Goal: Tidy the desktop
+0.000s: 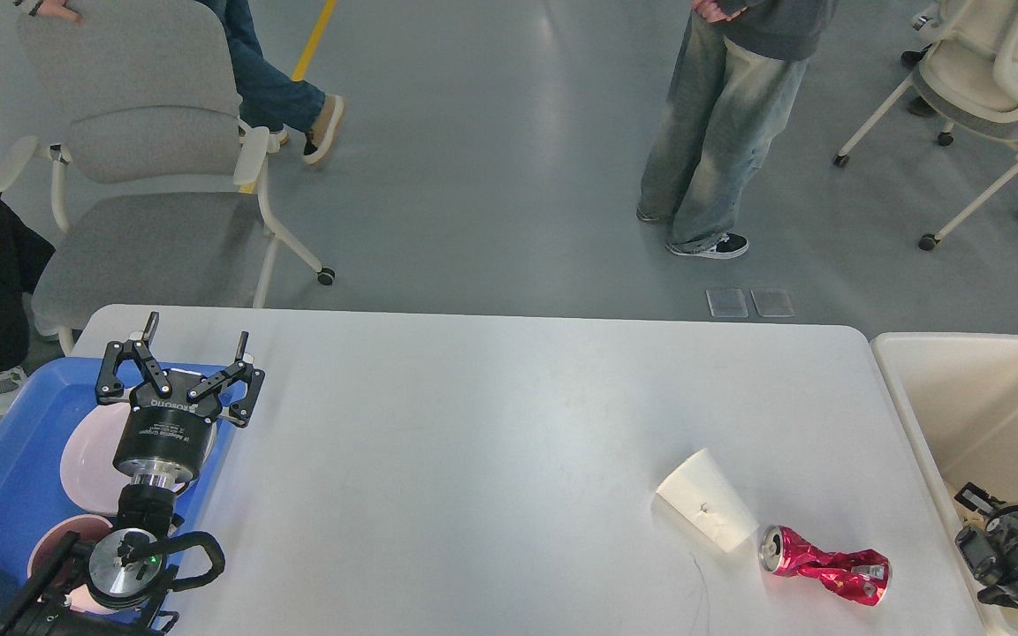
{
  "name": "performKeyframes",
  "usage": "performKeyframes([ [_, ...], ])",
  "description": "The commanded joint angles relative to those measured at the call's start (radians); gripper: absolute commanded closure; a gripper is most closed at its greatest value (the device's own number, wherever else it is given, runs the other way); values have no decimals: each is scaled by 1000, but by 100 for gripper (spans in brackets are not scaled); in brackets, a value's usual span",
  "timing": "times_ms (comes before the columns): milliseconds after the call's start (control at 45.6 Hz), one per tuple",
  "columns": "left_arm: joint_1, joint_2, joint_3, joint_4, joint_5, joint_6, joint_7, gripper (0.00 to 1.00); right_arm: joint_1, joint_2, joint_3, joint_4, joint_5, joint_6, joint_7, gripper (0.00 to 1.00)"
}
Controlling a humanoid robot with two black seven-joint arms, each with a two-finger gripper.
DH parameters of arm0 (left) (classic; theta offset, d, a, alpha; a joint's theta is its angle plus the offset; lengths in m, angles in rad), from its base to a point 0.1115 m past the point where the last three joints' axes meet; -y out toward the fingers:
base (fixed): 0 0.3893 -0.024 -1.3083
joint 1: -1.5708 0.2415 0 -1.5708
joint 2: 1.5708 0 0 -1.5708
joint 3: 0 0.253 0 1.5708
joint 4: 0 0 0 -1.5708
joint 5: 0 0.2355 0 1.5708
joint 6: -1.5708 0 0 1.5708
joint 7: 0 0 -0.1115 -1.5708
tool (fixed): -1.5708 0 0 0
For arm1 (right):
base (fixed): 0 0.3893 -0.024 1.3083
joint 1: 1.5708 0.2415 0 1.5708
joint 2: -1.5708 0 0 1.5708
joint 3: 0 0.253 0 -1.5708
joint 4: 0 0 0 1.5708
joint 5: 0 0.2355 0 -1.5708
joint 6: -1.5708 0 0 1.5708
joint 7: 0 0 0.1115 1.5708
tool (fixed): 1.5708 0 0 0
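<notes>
The white desktop [474, 442] holds a white paper cup [705, 512] lying on its side and a crushed red can [827, 570] just right of it, both at the near right. My left gripper [198, 334] is open and empty, raised over the right edge of the blue tray [5, 442] at the table's left end. My right gripper [999, 548] shows as a dark mass at the lower right, over the near edge of the cream bin [986, 415]. Its fingers cannot be told apart.
The blue tray holds a pink plate [89, 459] and a pink bowl [54, 543]. The cream bin has crumpled paper at its near end. A grey chair [147, 177] stands beyond the table's left corner. A person [721, 124] stands beyond the far edge.
</notes>
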Motion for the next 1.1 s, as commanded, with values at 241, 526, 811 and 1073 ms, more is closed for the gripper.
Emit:
performKeyframes([
  [241, 0, 0, 0, 0, 1, 0, 0, 4, 507, -200, -10, 556, -245, 250, -9, 0],
  [526, 0, -1, 0, 0, 1, -1, 0, 4, 1069, -150, -105, 933, -422, 761, -15, 0],
  [811, 0, 0, 0, 0, 1, -1, 0, 4, 1541, -113, -119, 1289, -417, 957, -17, 0],
  [1073, 0, 0, 0, 0, 1, 0, 0, 4, 1799, -147, -170, 1492, -282, 957, -23, 0],
])
